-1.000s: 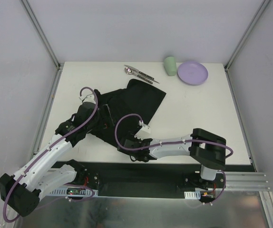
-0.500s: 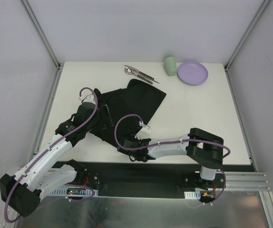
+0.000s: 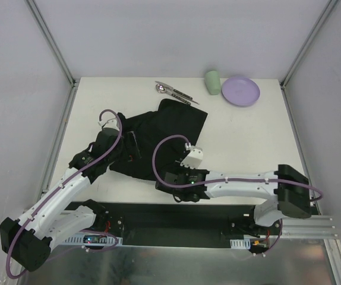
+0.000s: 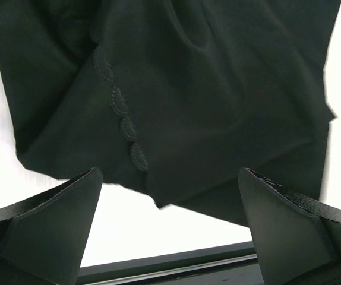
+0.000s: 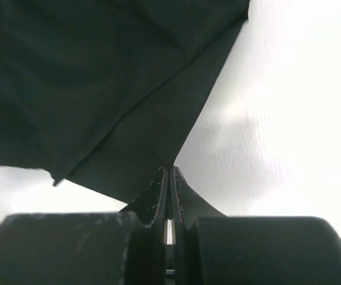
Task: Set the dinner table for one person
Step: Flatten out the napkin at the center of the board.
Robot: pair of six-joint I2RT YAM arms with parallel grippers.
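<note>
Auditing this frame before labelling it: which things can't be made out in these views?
Top view: cutlery too small to count or name.
Top view: fingers of the left tool lost against the black cloth mat.
Top view: fingertips of the right tool indistinct against its black wrist.
Wrist views: green cup and purple plate outside both.
Every view: dinner table beneath the crumpled mat is covered.

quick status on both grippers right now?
Left gripper: open, jaws wide apart over the black cloth mat, holding nothing.
Right gripper: shut, pinching a corner of the black cloth mat.
</note>
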